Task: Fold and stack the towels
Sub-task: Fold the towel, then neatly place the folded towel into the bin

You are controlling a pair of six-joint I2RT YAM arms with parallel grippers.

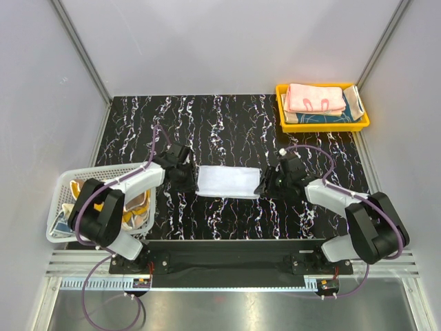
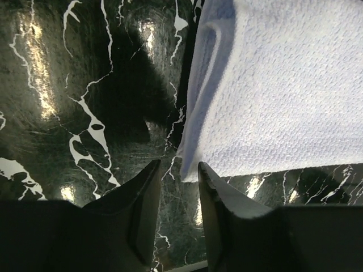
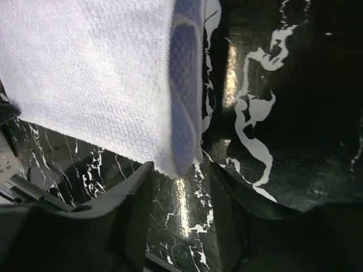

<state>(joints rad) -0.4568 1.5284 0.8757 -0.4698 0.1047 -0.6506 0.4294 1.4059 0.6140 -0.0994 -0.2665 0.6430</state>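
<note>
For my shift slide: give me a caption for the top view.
Left gripper and right gripper flank a folded white towel; stacked towels lie in the yellow tray.

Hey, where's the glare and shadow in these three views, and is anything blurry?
Top external: even light, sharp throughout. Left wrist: glare patches on the glossy table, dark shadow beside the white towel, the fingers dark and soft. Right wrist: a glare streak on the table under the towel's corner, its folded edge shaded bluish, fingers underexposed.
</note>
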